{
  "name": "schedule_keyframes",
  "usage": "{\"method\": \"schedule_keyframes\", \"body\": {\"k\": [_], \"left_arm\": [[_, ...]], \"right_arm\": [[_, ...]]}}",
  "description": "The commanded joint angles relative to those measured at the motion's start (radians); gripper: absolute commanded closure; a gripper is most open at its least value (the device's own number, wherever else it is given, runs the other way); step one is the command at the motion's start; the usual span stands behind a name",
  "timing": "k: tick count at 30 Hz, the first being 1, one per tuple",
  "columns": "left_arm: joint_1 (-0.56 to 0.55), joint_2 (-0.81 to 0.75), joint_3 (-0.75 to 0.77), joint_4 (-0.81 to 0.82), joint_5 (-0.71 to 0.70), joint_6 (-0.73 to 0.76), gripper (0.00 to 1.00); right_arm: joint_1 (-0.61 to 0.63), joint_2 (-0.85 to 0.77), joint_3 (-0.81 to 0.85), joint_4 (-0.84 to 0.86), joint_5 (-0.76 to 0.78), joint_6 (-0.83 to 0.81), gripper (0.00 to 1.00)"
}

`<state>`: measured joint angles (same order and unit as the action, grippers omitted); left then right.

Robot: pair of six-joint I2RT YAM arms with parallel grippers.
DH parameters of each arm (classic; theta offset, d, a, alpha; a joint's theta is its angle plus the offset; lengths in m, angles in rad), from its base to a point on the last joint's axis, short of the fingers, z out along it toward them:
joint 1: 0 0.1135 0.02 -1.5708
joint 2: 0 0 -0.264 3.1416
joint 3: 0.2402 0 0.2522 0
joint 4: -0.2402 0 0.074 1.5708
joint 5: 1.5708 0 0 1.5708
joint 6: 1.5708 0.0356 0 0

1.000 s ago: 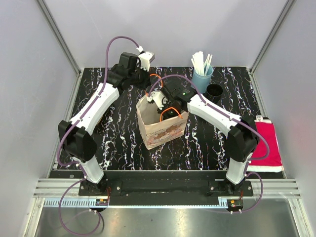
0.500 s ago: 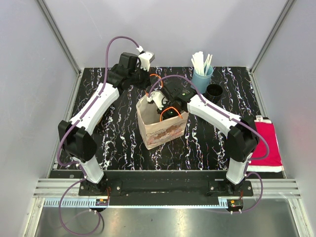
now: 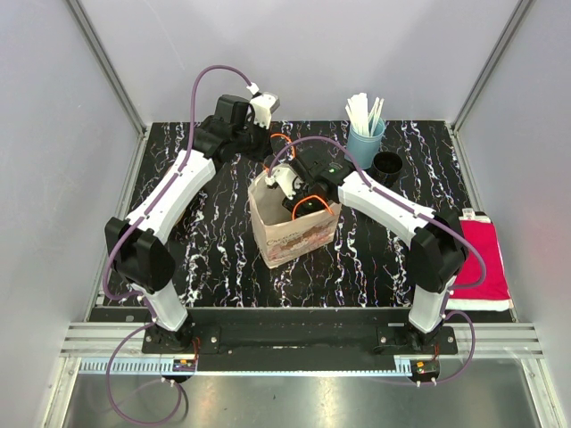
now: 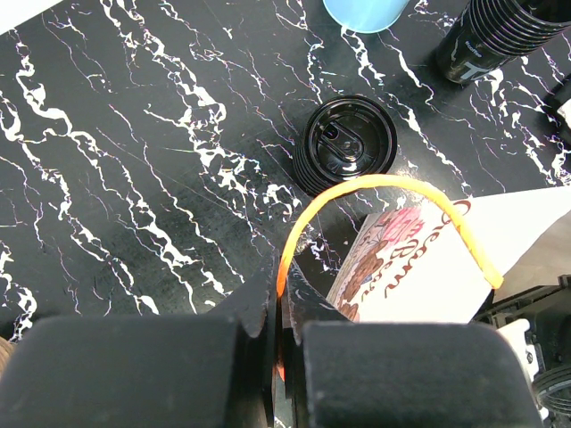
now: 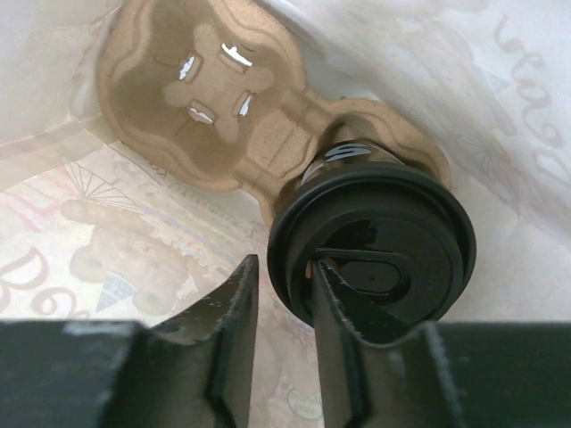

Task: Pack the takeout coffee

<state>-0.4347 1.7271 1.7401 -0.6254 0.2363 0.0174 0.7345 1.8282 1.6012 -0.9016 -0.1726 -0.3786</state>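
The paper bag (image 3: 294, 239) stands mid-table, printed with brown drawings. My left gripper (image 4: 278, 299) is shut on its orange handle (image 4: 375, 184) at the bag's far side, as the top view (image 3: 268, 153) also shows. My right gripper (image 5: 284, 267) is down inside the bag (image 5: 134, 267). Its fingers straddle the rim of the black-lidded coffee cup (image 5: 384, 254), one outside the rim, one on the lid top. The cup sits in one pocket of a brown pulp carrier tray (image 5: 205, 98). The other pocket is empty. From above only the dark lid (image 3: 307, 208) shows.
A stack of black lids (image 4: 348, 144) lies on the marble table just behind the bag. A blue cup of white stirrers (image 3: 366, 135) and a stack of black cups (image 3: 387, 167) stand at the back right. A red cloth (image 3: 477, 259) lies at the right edge.
The bag has shifted slightly and its front sits a little lower. My right gripper has opened a bit inside it. The left arm has not moved.
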Motion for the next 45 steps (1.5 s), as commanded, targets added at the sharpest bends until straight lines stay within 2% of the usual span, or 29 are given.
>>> {"method": "schedule_keyframes", "body": {"k": [1,10,18,29,33,39,45], "left_arm": [[-0.007,-0.043,0.003,0.05,0.024,-0.002,1.0],[-0.009,-0.041,0.006,0.049,0.026,0.0,1.0],[-0.012,-0.04,0.007,0.047,0.026,0.003,1.0],[-0.015,-0.034,0.012,0.043,0.028,0.006,1.0],[-0.015,-0.032,0.016,0.039,0.028,0.006,0.93],[-0.016,-0.034,0.015,0.039,0.031,0.009,0.88],[-0.018,-0.035,0.015,0.039,0.032,0.009,0.82]], "right_arm": [[0.005,-0.018,0.019,-0.02,0.042,-0.016,0.62],[0.005,-0.04,0.074,-0.063,0.048,-0.026,0.5],[0.005,-0.066,0.138,-0.103,0.039,-0.031,0.29],[0.005,-0.105,0.223,-0.149,-0.008,-0.029,0.17],[0.006,-0.129,0.256,-0.164,-0.047,-0.029,0.13],[0.006,-0.181,0.287,-0.192,-0.125,-0.055,0.01],[0.005,-0.222,0.328,-0.211,-0.169,-0.06,0.0]]}}
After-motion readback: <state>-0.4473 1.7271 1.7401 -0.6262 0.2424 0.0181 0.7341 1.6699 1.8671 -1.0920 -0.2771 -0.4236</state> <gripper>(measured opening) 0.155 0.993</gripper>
